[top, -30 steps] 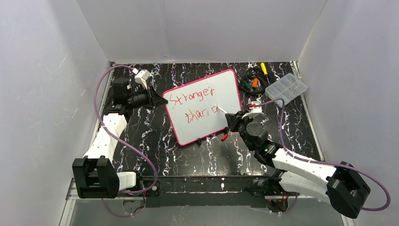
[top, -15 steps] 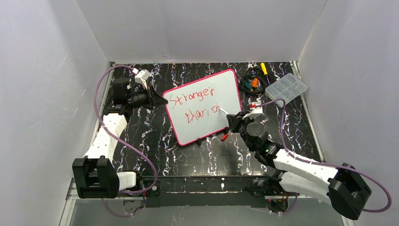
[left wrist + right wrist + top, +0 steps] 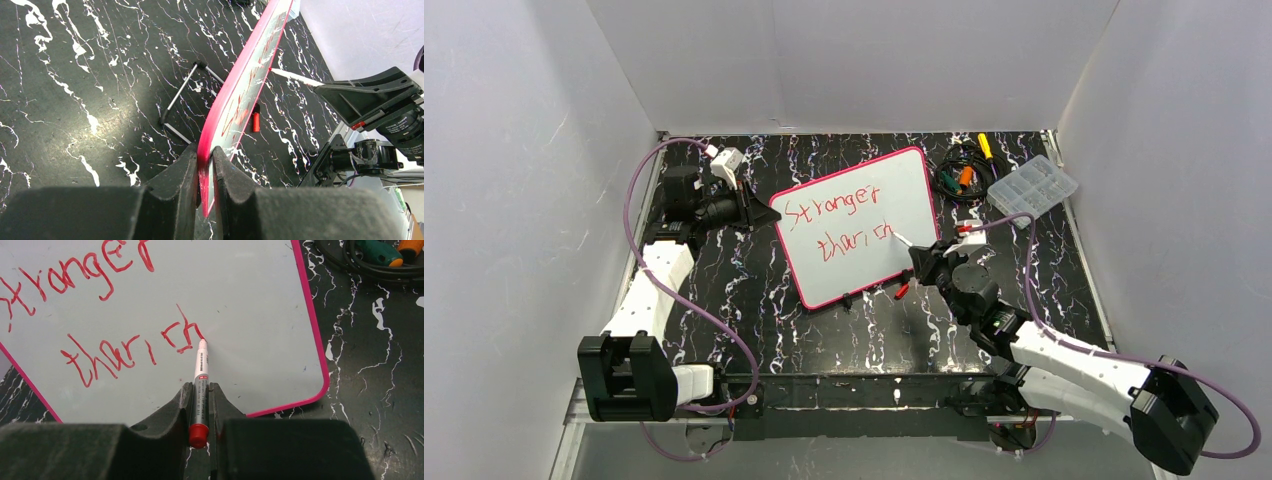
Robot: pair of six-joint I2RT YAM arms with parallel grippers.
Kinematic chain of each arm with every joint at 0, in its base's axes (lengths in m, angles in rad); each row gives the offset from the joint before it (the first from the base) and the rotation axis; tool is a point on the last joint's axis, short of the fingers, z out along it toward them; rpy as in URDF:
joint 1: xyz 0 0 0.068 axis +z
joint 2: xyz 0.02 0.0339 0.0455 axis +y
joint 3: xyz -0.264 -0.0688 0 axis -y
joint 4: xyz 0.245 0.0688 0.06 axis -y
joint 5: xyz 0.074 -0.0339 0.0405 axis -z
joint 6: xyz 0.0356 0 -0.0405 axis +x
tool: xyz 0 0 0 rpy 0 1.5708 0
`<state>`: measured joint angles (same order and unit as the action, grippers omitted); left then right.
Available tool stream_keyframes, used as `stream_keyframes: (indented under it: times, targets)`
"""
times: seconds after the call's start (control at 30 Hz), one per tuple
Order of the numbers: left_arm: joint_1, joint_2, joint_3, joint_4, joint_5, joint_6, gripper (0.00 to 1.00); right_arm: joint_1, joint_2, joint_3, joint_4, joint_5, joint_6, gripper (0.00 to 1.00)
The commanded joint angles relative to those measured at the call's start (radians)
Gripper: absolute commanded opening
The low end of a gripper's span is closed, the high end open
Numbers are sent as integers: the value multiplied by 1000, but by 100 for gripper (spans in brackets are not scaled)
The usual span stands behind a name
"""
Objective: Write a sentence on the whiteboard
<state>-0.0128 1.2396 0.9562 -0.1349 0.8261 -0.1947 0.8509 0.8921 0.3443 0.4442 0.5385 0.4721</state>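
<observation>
The whiteboard (image 3: 854, 225) with a pink-red border stands tilted on the black marbled table. Red writing (image 3: 75, 275) reads "Stranger" above "than," plus fresh strokes (image 3: 182, 332). My left gripper (image 3: 764, 213) is shut on the board's left edge (image 3: 207, 155), seen edge-on in the left wrist view. My right gripper (image 3: 921, 258) is shut on a white marker with a red end (image 3: 201, 385). The marker tip (image 3: 202, 341) touches the board at the end of the second line.
A red marker cap (image 3: 902, 290) lies on the table below the board's lower right corner. A clear compartment box (image 3: 1032, 187) and a bundle of cables and tools (image 3: 962, 172) sit at the back right. Grey walls enclose the table.
The right gripper and marker tip have shifted slightly to the right, and the strokes after "than," have grown. The left gripper and board have not moved.
</observation>
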Motion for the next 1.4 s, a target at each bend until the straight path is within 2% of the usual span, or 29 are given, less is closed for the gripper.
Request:
stream_keyframes:
  times: [0.0, 0.53, 0.8, 1.37]
  targets:
    - [-9, -28, -10, -14, 4, 8, 0, -1, -27, -6, 73, 29, -9, 1]
    - [-9, -26, -10, -14, 4, 8, 0, -47, 28, 5, 148, 33, -32, 1]
    - [-9, -26, -10, -14, 4, 8, 0, -62, 64, 22, 177, -31, -49, 1]
    - [-9, -26, -9, -14, 4, 8, 0, -61, 21, -20, 41, -83, 11, 1]
